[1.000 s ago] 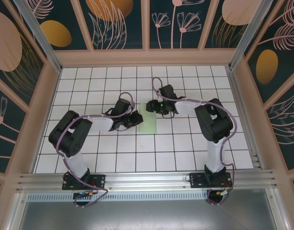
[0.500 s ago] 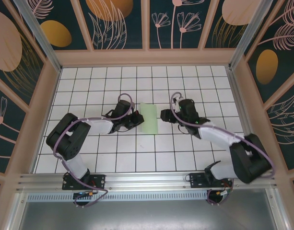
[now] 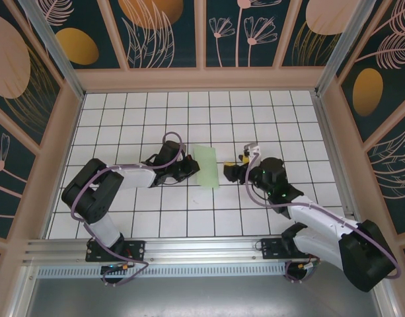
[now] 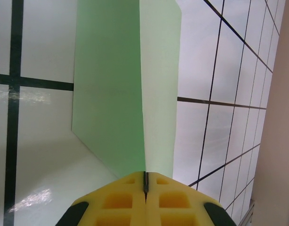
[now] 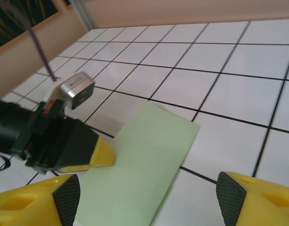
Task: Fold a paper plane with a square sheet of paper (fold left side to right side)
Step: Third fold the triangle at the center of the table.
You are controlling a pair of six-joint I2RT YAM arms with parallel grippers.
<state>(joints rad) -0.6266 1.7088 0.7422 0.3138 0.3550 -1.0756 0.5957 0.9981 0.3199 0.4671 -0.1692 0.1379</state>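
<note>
My left gripper (image 3: pixel 187 169) is closed tight on the pale mint-green sheet of paper (image 3: pixel 206 166). In the left wrist view the two yellow fingers (image 4: pixel 116 202) meet with no gap, and the edge of the sheet (image 4: pixel 116 94) runs into the seam between them at my left gripper (image 4: pixel 145 181). From there the paper stretches straight away from the tips. It shows a darker band on the left and a lighter band on the right, meeting along one straight line. I cannot tell whether the upper layer lies flat.

From above, the sheet is a narrow upright rectangle near the middle of the white tiled table with black grid lines (image 3: pixel 123 218). My left gripper is at the rectangle's left edge, about halfway along it.

My right gripper (image 3: pixel 230 173) has its fingers spread wide and holds nothing. It stands just beside the right edge of the paper, apart from it. In the right wrist view its black-padded yellow fingers (image 5: pixel 36 200) sit at the two lower corners, and my right gripper (image 5: pixel 149 195) hangs beside the sheet (image 5: pixel 144 160) without touching it. Across the paper, the yellow tip of my left gripper (image 5: pixel 104 155) rests against the far long edge.
</note>
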